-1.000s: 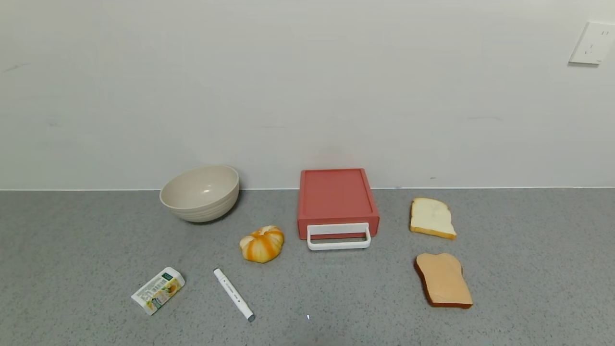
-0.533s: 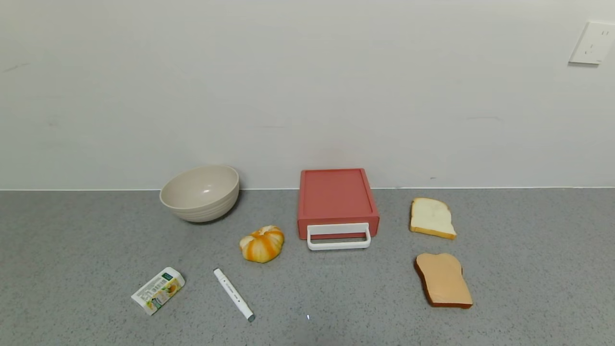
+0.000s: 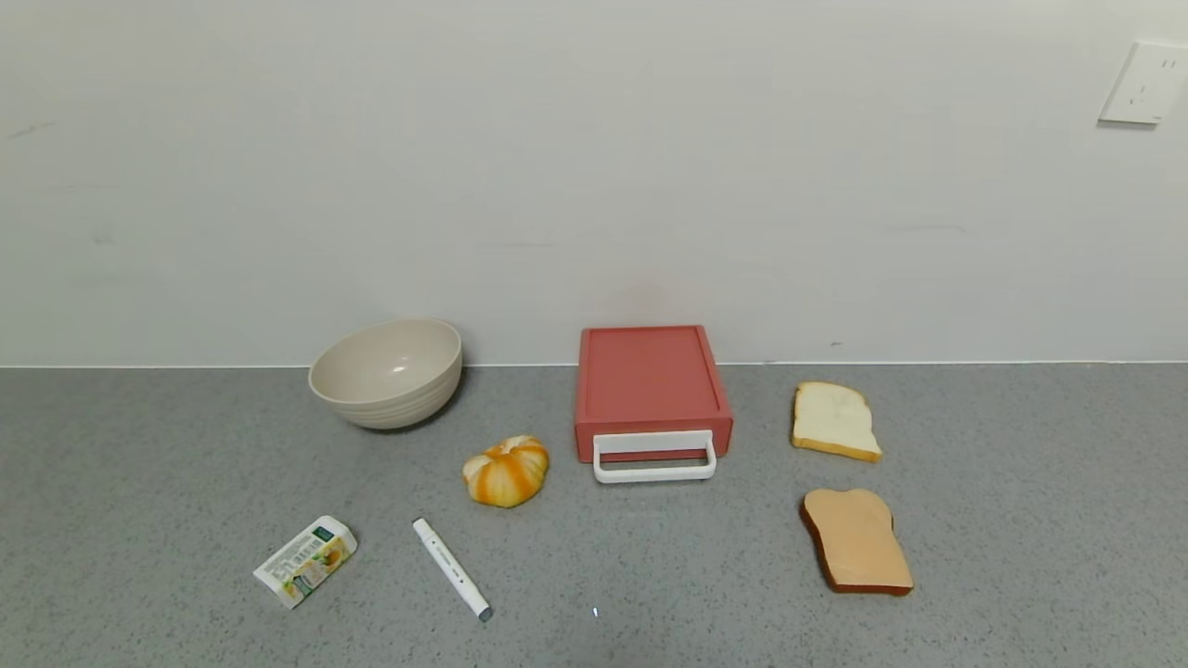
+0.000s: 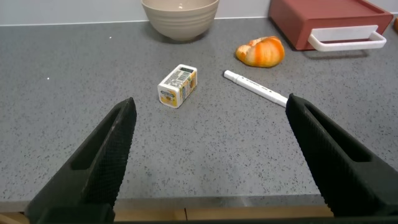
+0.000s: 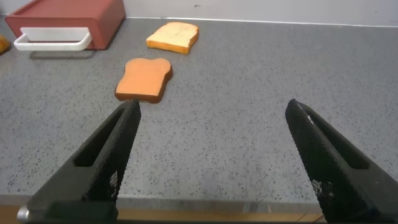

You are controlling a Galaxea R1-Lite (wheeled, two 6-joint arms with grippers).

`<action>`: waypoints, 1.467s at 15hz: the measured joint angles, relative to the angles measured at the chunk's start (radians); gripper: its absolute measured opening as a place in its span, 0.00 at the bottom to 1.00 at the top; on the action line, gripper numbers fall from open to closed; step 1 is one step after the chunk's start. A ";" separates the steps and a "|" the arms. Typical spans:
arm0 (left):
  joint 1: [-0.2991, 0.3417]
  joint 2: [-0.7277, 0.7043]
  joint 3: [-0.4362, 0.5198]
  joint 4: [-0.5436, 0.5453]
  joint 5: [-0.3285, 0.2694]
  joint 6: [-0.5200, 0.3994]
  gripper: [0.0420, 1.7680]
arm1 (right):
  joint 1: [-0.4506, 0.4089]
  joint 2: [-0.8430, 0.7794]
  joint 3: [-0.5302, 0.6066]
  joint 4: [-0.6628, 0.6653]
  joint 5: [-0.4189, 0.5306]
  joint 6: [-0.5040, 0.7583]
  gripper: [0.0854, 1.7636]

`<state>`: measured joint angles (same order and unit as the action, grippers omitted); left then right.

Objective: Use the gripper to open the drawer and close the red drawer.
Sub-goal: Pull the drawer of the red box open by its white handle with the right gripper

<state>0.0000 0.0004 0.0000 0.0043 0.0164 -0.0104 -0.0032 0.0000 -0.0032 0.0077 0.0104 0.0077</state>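
The salmon-red drawer box [image 3: 650, 380] stands against the back wall, its drawer shut and its white loop handle [image 3: 654, 471] facing the front. It also shows in the left wrist view [image 4: 323, 18] and in the right wrist view [image 5: 68, 17]. Neither arm shows in the head view. My left gripper [image 4: 211, 106] is open and empty, well above the table's front edge, facing the carton and the pen. My right gripper [image 5: 212, 107] is open and empty over the front edge, facing the brown toast slice.
On the grey table are a beige bowl [image 3: 387, 372], an orange-and-white pumpkin toy [image 3: 507, 470], a white marker pen [image 3: 452, 568], a small carton [image 3: 305, 560], a white bread slice [image 3: 833, 420] and a brown toast slice [image 3: 857, 541]. A wall socket [image 3: 1143, 83] is at the upper right.
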 joint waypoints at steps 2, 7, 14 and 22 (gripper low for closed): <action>0.000 0.000 0.000 0.000 0.000 0.000 0.98 | 0.000 0.000 0.000 0.000 0.000 0.000 0.97; 0.000 0.000 0.000 0.000 0.000 0.000 0.98 | 0.000 0.000 0.000 0.000 0.000 0.000 0.97; 0.000 0.000 0.000 0.000 0.000 0.001 0.98 | 0.000 0.065 -0.131 0.038 0.041 -0.020 0.97; 0.000 0.000 0.000 0.001 0.000 0.001 0.98 | 0.108 0.634 -0.581 0.050 0.083 -0.025 0.97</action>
<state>0.0000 0.0004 0.0000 0.0051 0.0164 -0.0089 0.1047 0.6340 -0.5845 0.0581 0.0938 -0.0172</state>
